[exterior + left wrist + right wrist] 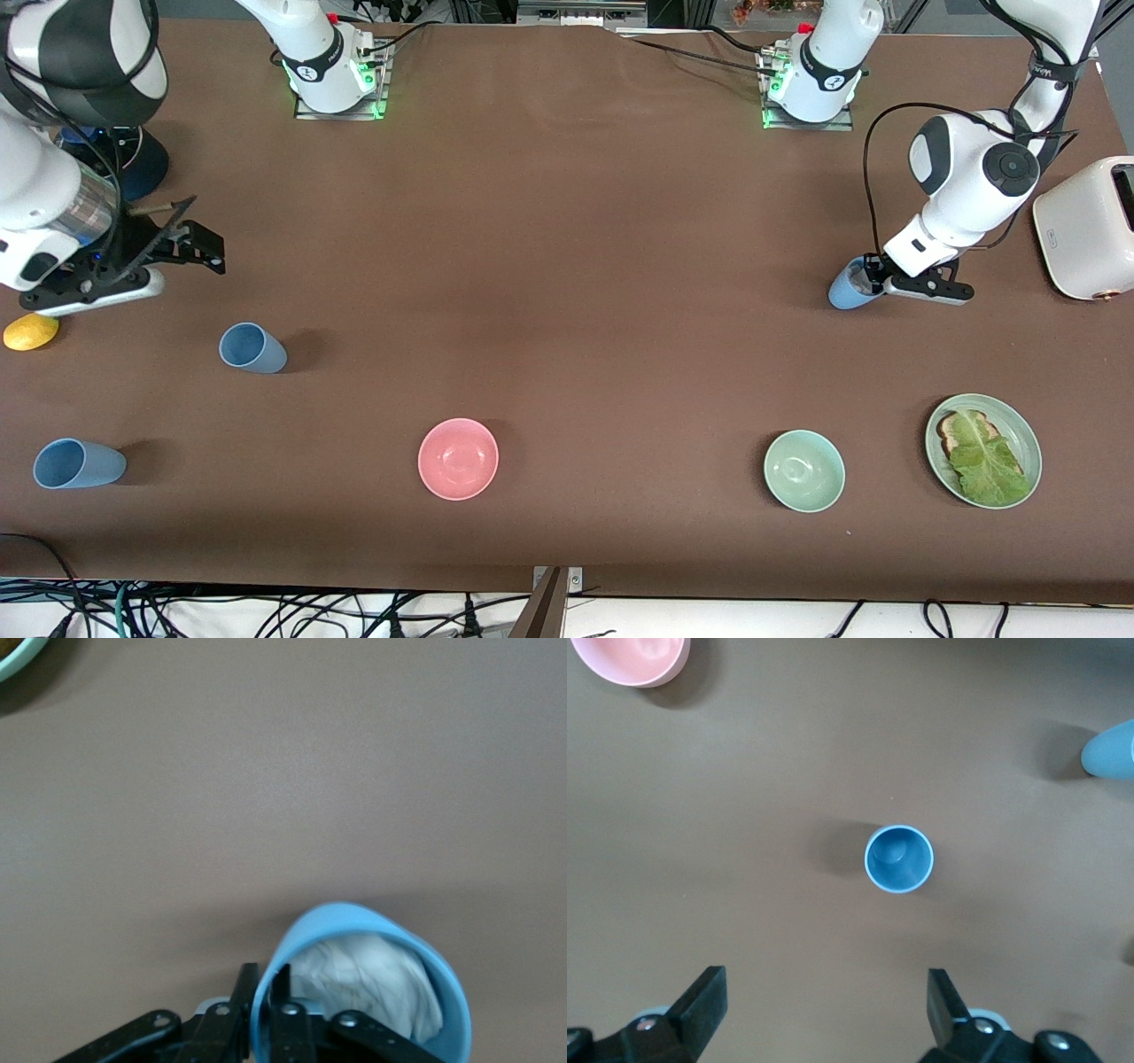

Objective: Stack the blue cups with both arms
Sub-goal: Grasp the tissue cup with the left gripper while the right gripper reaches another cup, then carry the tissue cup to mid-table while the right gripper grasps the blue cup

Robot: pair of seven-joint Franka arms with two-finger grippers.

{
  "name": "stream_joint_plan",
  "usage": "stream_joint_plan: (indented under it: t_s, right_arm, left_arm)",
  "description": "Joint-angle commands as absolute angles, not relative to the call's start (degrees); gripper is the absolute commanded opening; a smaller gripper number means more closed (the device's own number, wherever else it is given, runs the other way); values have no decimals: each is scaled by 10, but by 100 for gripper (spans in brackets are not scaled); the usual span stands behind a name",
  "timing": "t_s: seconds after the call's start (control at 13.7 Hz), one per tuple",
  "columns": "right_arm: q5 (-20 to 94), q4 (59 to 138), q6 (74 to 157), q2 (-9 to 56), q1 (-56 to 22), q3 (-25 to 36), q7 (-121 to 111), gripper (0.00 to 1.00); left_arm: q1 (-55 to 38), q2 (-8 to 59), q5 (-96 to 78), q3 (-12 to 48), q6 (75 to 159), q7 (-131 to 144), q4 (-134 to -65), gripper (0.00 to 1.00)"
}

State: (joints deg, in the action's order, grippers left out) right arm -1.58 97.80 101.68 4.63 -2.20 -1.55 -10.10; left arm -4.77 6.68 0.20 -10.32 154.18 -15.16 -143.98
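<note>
My left gripper (873,282) is shut on the rim of a light-blue cup (848,289), which it holds tilted low over the table near the left arm's end. In the left wrist view, one finger is inside the cup (425,966) and one outside, where my left gripper (266,979) pinches the wall. Something white and crumpled shows inside. My right gripper (190,235) is open and empty above a second blue cup (252,347), which stands upright in the right wrist view (898,858) ahead of my right gripper (824,983). A third blue cup (78,463) sits nearer the front camera and also shows in the right wrist view (1109,749).
A pink bowl (458,458), a mint-green bowl (803,470) and a green plate (1028,434) with toast and lettuce lie nearer the front camera. A white toaster (1090,226) stands at the left arm's end. A lemon (31,332) and a dark-blue pot (142,168) are under the right arm.
</note>
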Motion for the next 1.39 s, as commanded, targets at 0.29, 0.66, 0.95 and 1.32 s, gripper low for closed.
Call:
stream_joint_plan:
  t_s: [0.29,0.66,0.95,1.32]
  right_arm:
    - [-15,982,953,-1,-21,-15,-112,100]
    - [-7,982,940,-4,-21,-4,-150,100]
    - [-3,961,937,-1,-23,1,-141,100]
    - [-4,953,937,-1,-23,1,-97,100]
  left_arm:
    - [-51,48,-4,-105,1542,-168,-1444,0]
    - [-56,8,-4,-100,1331,-162,-1322,0]
    - [-88,12,-4,-100,1182,-139,-1198,0]
    - [-109,27,-4,-42,1119,9,-1123,0]
